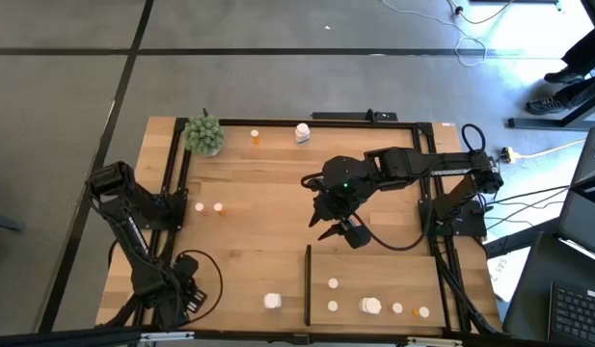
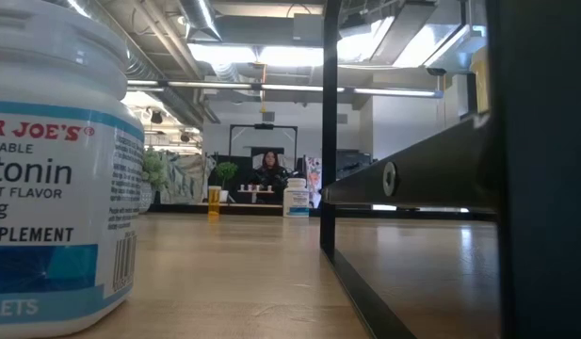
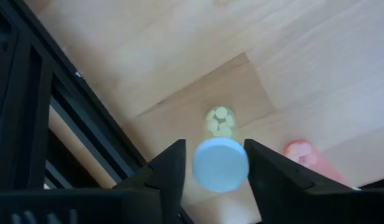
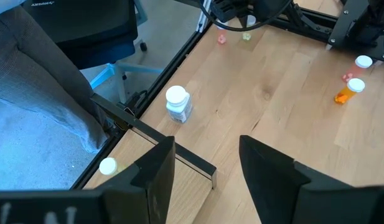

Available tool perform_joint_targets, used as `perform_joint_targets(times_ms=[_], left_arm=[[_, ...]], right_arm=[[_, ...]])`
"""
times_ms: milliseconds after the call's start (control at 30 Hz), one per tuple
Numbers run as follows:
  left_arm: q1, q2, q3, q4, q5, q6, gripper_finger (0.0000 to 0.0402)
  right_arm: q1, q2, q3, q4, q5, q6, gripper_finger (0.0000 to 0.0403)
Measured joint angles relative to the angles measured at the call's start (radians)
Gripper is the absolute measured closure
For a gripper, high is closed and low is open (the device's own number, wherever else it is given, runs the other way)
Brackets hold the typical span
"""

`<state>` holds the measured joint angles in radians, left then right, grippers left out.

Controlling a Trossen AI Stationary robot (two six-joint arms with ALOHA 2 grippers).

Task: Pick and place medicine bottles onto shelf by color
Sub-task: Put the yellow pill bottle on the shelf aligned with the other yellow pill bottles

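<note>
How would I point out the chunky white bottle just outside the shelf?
From above, find the shelf, the paler panel at the table's lower right, with a black strip along its left side. Just left of that strip stands a chunky white bottle; its neighbours all sit across the strip, on the shelf.

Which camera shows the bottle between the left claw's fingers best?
The left wrist view: the white-capped bottle sits between the left claw fingers. The high view shows only a white dot; the low view cannot see it.
</note>
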<state>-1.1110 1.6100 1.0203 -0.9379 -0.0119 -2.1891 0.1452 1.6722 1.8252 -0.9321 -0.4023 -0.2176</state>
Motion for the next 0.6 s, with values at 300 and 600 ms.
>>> perform_joint_targets(times_ms=[300,600], left_arm=[[0.0,0.0,0.0,0.0,-0.004,0.001,0.0312],[0.007,-0.025,0.038,-0.013,-0.004,0.056,0.0312]], right_arm=[[0.0,0.0,0.0,0.0,0.0,0.0,0.0223],[0.0,0.0,0.0,0.0,0.0,0.0,0.0223]])
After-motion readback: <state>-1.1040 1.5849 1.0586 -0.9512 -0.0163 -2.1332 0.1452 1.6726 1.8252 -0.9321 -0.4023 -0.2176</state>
